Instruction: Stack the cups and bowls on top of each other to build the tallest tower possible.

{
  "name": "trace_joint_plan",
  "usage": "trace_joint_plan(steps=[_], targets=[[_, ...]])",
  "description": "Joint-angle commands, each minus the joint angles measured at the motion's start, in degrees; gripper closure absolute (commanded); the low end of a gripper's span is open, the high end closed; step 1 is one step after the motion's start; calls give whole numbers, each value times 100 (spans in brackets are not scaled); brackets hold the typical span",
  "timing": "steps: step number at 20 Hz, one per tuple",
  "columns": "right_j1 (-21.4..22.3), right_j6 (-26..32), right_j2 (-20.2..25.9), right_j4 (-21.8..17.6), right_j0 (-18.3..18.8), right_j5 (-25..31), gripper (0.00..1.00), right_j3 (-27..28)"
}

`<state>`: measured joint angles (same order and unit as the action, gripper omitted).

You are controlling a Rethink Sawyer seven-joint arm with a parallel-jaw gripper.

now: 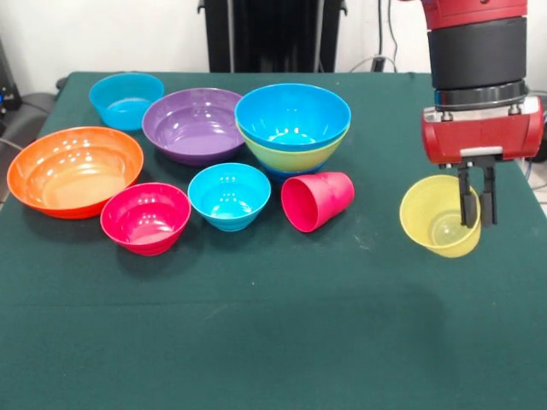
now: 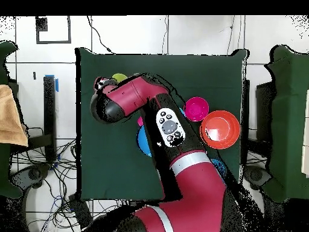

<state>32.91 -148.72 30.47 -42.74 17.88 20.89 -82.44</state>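
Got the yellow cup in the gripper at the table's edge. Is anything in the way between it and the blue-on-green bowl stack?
The red-pink cup, lying on its side, sits low between the yellow cup and the stack. The gripper holds the yellow cup off the cloth; carried high, it should probably pass over. Nothing else intervenes.

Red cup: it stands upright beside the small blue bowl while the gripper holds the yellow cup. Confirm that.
Not quite. The front view shows the red cup lying on its side, its mouth turned toward the small blue bowl, not upright. The rest holds: it is beside that bowl, and the gripper holds the yellow cup by its rim.
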Motion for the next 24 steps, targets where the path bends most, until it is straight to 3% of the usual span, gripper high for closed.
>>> trace_joint_plan(steps=[1,24], targets=[[145,836,-337,-281,25,473,100,-534],[597,683,-472,-200,-28,513,100,-787]])
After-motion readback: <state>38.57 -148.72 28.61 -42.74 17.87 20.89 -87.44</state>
